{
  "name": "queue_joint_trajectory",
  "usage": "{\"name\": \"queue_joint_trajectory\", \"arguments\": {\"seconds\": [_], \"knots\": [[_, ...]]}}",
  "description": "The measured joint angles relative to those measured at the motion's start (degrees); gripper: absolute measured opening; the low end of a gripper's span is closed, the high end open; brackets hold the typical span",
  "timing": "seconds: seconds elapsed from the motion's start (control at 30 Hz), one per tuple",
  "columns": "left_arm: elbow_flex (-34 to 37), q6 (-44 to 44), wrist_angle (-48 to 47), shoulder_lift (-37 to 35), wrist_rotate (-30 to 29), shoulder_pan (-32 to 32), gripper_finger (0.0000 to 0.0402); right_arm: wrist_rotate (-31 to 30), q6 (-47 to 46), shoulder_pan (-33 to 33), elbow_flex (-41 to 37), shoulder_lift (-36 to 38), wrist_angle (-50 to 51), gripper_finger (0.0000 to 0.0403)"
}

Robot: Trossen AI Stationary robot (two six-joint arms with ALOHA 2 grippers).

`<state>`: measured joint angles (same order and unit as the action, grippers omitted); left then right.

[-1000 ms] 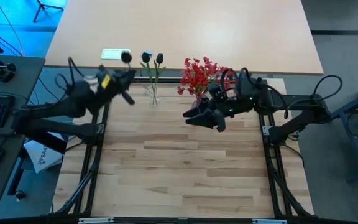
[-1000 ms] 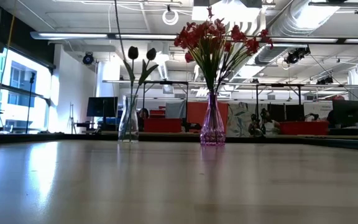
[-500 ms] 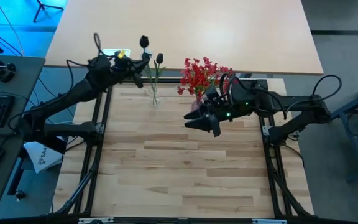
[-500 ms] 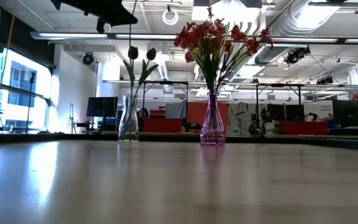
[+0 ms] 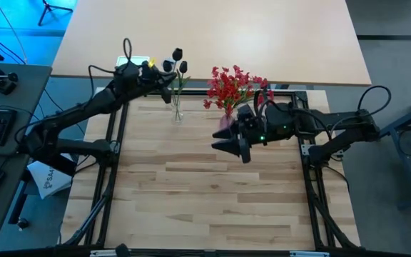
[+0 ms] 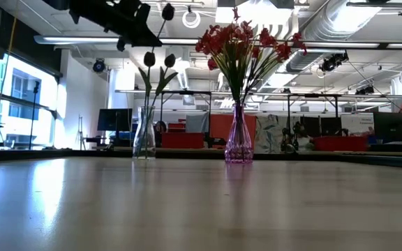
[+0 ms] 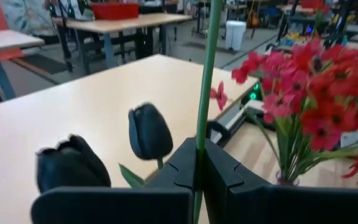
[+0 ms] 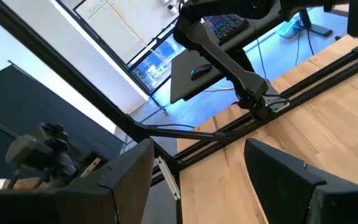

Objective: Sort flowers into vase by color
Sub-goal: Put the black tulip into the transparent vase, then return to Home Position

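Observation:
My left gripper point(image 5: 161, 69) is high over the clear glass vase point(image 6: 144, 136) at the table's far left, shut on the stem of a dark bud point(image 5: 178, 53). Two more dark buds point(image 6: 149, 58) point(image 6: 169, 61) stand with their stems in that vase. The red sprays point(image 5: 230, 86) stand in the pink vase point(image 6: 239, 143) to its right. My right gripper point(image 5: 234, 143) hovers open just near of the pink vase, touching nothing. My left gripper pinches the thin green stem point(image 7: 204, 93) of the dark bud point(image 6: 167, 11) between its two fingers point(image 7: 219, 171), which lie level across it, coming from the table's left. The stem stands nearly upright and clear of the table, bud above the fingers; its lower end does not show.
A pale tabletop point(image 5: 212, 36) adjoins the far edge behind the vases. Black frame rails point(image 5: 113, 164) point(image 5: 312, 185) run along the left and right sides. The wooden surface point(image 5: 205, 193) nearer than the vases is open room.
My left gripper, carrying the dark bud, has swung from the table's left side toward the right and far edge, arriving over the clear vase; the bud now stands above the two buds in the vase. The vases have not moved.

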<state>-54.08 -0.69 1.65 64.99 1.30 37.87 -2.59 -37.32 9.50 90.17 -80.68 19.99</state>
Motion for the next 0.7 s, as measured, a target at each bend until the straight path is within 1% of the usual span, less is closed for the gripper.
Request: {"name": "queue_joint_trajectory", "arguments": {"seconds": [0.17,0.37,0.5,0.7], "knots": [[0.0,-0.05,-0.31,1.78,0.02,-0.05,0.0,-0.42,-0.11,0.04,0.0,0.0,0.1,0.0247],[0.0,-2.86,-1.08,1.13,-0.76,-0.07,0.0014,-1.0,-0.13,0.04,0.0,0.0,0.37,0.0247],[0.0,-5.36,-3.96,-0.33,-0.87,-0.07,0.0045,-1.72,-0.13,0.04,0.0,0.0,0.39,0.0247],[0.0,-1.5,-9.81,-0.52,-0.9,-0.07,0.0113,-3.69,0.26,0.04,0.0,0.0,0.73,0.0247]]}}
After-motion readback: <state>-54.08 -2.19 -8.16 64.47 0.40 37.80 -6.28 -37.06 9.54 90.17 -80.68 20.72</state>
